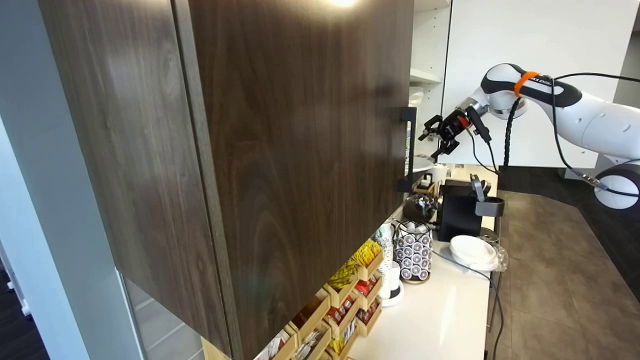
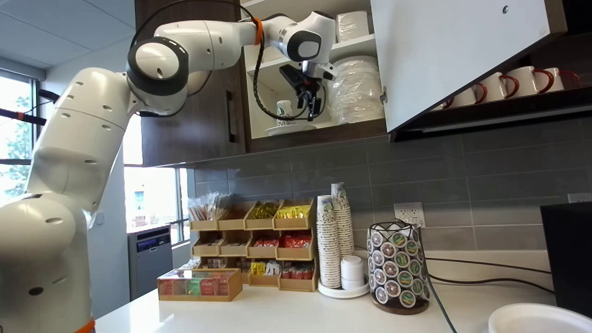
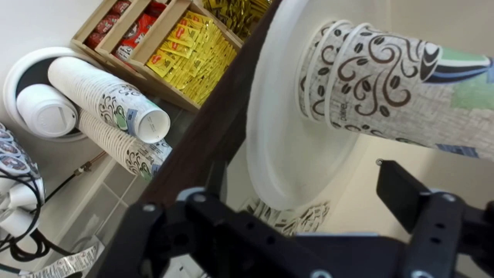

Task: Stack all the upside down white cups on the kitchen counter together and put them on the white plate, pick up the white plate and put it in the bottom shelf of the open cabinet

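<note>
Tool point(image 3: 303, 179) near plate point(image 3: 266, 135), cups point(image 3: 378, 85) atop

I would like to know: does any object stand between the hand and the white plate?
Nothing visible does. In the wrist view, the white plate shows an uncovered edge toward the open hand; the stacked cups stand upside down on the plate, set in from that edge.

Office-style kitchen: pod holder point(image 2: 398, 270), paper-cup stacks point(image 2: 329, 245), packet bins point(image 2: 292, 224) on counter point(image 2: 263, 314), open cabinet point(image 2: 347, 131) above.
</note>
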Controlling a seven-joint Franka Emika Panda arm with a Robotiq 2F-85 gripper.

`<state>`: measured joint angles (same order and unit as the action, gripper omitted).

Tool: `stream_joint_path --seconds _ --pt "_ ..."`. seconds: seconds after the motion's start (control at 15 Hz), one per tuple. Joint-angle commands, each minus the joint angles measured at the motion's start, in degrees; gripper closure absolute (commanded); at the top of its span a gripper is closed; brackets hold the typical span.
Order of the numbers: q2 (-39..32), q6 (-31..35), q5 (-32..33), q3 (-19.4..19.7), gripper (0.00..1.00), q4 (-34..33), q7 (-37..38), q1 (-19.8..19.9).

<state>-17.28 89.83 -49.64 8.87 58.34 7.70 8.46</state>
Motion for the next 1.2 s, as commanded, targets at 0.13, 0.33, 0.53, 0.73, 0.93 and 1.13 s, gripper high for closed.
stream_joint_path --seconds 0.13,0.33,0.53,0.73,0.93,1.13 --pt "5.66 5.82 0.70 0.51 0.00 5.13 -15.23 0.67" --pt "10.68 8.37 -1.16 0.25 0.00 11.30 -26.95 1.05" --pt "16.44 9.33 -1.60 0.29 0.00 18.19 -38.91 1.18" --pt "22.11 9.04 -2.43 0.43 0.00 24.62 -50.58 1.42" --pt "27.43 9.31 -3.73 0.69 0.00 30.48 -60.42 1.57" --pt "32.08 9.45 -4.83 1.03 0.00 35.52 -66.72 1.74"
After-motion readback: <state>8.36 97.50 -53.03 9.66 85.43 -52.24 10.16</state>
